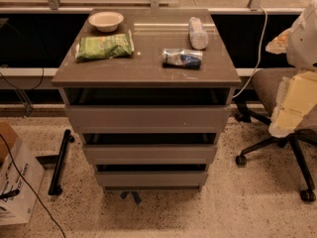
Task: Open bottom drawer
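Observation:
The bottom drawer (151,178) is the lowest of three grey-brown drawers in a small cabinet (146,68). Its flat, handleless front sits just above the floor, with a dark gap above it. The middle drawer (150,153) and the taller top drawer (147,119) are stacked above it. My gripper (293,105) is the cream and white shape at the right edge. It hangs higher than the top drawer, well to the right of the cabinet, touching nothing.
On the cabinet top lie a white bowl (105,20), a green chip bag (104,46), a silver and blue can (182,58) and a lying plastic bottle (198,32). An office chair (277,133) stands at the right. A cardboard box (14,182) and a black bar (59,161) lie at the left.

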`<state>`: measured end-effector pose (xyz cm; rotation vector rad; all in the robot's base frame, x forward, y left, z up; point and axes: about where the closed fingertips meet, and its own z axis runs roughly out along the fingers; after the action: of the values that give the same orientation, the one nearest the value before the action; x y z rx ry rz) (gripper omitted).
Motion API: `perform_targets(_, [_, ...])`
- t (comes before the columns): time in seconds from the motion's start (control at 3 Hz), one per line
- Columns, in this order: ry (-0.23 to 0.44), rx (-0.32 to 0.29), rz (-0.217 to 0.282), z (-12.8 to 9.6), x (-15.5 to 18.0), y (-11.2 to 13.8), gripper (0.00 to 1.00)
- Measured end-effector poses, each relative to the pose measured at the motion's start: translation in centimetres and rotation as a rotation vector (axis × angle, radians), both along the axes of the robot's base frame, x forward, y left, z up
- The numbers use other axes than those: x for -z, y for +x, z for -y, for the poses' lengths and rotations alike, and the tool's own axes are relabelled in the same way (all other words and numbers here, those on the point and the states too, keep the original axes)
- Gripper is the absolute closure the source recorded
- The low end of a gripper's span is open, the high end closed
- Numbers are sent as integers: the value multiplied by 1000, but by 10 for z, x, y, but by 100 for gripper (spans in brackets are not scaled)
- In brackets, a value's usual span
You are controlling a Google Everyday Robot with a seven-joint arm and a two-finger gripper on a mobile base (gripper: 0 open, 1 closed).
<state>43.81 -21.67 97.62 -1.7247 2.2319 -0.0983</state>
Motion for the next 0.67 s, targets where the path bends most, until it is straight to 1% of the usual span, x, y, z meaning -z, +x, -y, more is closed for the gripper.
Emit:
perform_targets(0.33, [0, 0, 0, 0, 0, 0, 0])
perform_targets(0.67, [31, -27, 10, -19, 23, 2, 0])
